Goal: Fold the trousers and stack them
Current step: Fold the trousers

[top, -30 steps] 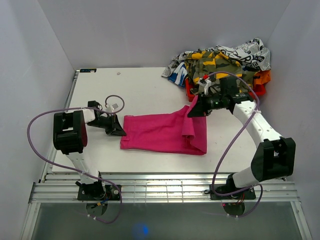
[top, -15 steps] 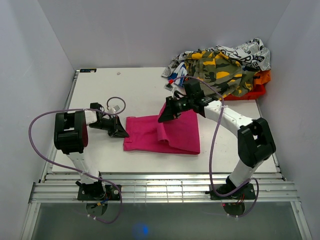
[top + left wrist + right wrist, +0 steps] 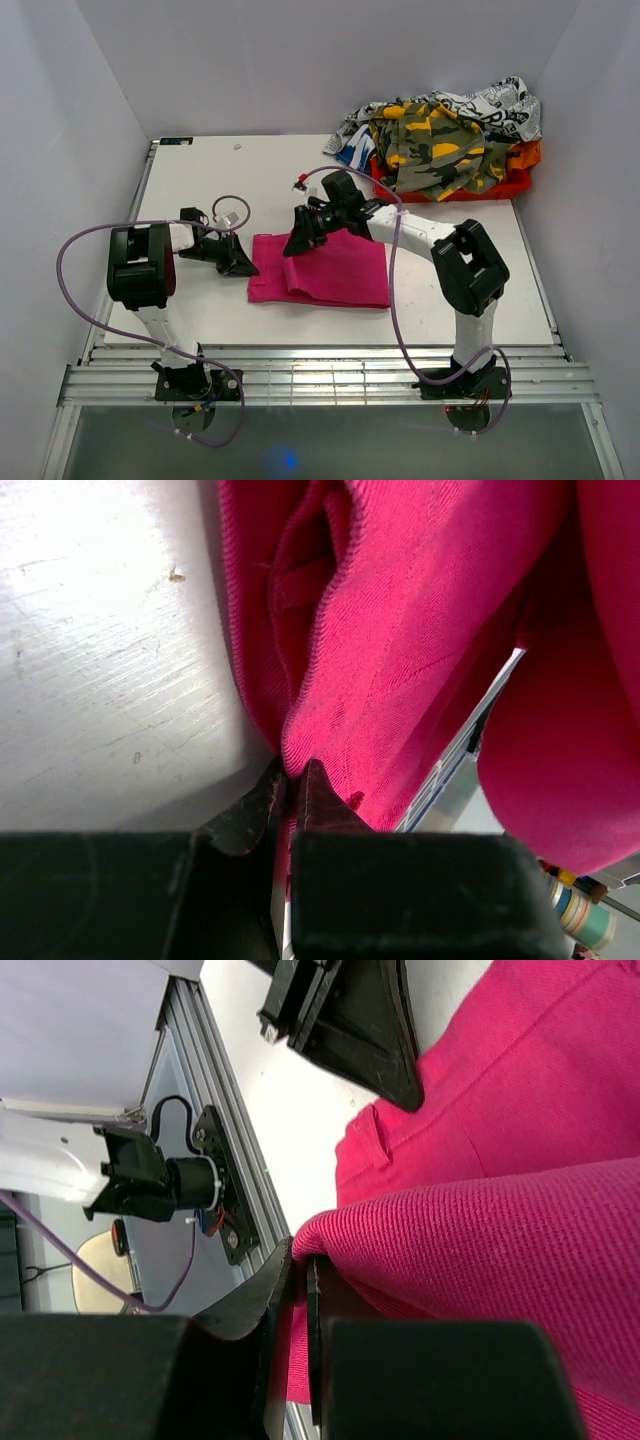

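The hot-pink trousers (image 3: 335, 275) lie folded on the white table (image 3: 270, 180), left of centre. My left gripper (image 3: 247, 263) is shut on their left edge and rests low on the table; the left wrist view shows the fabric (image 3: 400, 640) pinched between the jaws. My right gripper (image 3: 297, 244) is shut on a fold of the trousers and holds it raised above the lower layer, near the left end. In the right wrist view the fold (image 3: 480, 1230) drapes over my right gripper (image 3: 298, 1265), and the left gripper (image 3: 360, 1030) is close ahead.
A heap of other clothes (image 3: 445, 140), camouflage, printed and orange-red, fills the table's far right corner. The table's front rail (image 3: 330, 375) runs along the near edge. The two grippers are close together at the trousers' left end.
My right gripper has carried the trousers' right end leftwards over the rest, from near the clothes heap to close by the left gripper. The pink shape is now shorter. The left gripper barely moved.
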Controlling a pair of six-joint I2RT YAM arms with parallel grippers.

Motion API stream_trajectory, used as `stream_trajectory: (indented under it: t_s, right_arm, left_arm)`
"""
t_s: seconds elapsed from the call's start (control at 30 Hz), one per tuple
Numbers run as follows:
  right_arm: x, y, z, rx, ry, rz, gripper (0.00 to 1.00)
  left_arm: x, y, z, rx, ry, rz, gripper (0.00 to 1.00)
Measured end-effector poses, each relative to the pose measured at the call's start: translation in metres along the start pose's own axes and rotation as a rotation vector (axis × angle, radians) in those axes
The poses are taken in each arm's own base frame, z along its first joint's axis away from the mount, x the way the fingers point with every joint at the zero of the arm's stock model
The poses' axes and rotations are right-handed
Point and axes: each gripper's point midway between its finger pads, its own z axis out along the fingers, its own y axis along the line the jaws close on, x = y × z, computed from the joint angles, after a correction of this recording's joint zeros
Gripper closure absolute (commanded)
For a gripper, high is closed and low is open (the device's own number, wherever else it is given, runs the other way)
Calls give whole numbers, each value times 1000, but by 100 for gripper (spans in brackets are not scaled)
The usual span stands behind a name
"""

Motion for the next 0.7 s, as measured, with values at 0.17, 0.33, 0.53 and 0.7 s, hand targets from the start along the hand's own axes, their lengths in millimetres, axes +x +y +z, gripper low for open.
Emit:
stream_trajectory:
  t_s: [0.17, 0.33, 0.53, 0.7]
  right_arm:
    - [-6, 3, 24, -4, 6, 18, 92]
    - [-2, -3, 43, 2, 25, 57, 92]
    - [3, -9, 61, 11, 47, 117, 92]
    - [7, -6, 70, 9, 59, 145, 92]
  left_arm:
    - [0, 0, 0, 2, -3, -13, 100]
    - [1, -1, 1, 6, -10, -21, 100]
    - [1, -1, 1, 7, -18, -26, 100]
    - [1, -1, 1, 7, -20, -26, 100]
